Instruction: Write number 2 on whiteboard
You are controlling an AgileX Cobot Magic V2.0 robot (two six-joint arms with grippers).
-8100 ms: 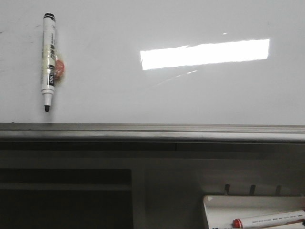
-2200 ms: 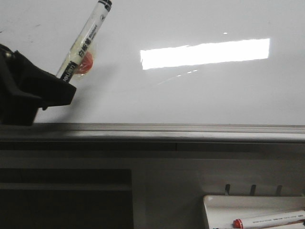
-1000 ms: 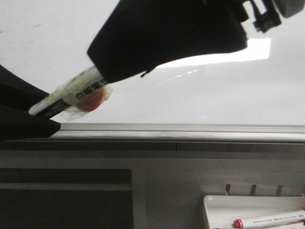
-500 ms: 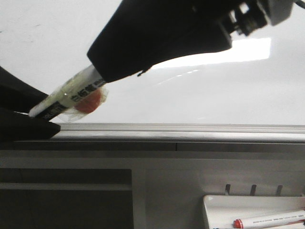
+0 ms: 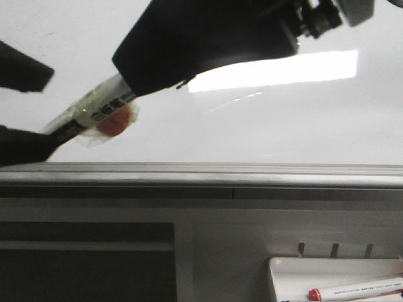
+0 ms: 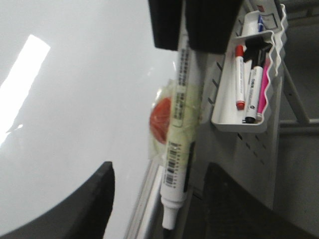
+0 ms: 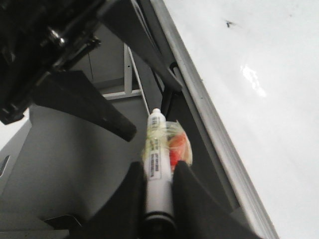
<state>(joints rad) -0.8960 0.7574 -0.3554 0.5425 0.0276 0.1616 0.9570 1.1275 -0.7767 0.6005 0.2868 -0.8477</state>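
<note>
Filling the upper front view, the glossy whiteboard (image 5: 302, 126) carries no digit 2 that shows; its grey ledge (image 5: 252, 173) runs along the lower edge. The right gripper (image 7: 158, 199) pinches the marker (image 5: 94, 110) near the board's lower left corner. The left gripper (image 6: 159, 199) has its jaws spread, one to either side of the marker's tip. A small white tray (image 6: 244, 94) of pens hangs below the ledge.

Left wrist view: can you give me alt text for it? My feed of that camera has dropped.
A white marker with an orange disc taped to it hangs uncapped between the open left gripper fingers, its far end clamped by the right gripper. Behind: the blank whiteboard and a tray of markers.
</note>
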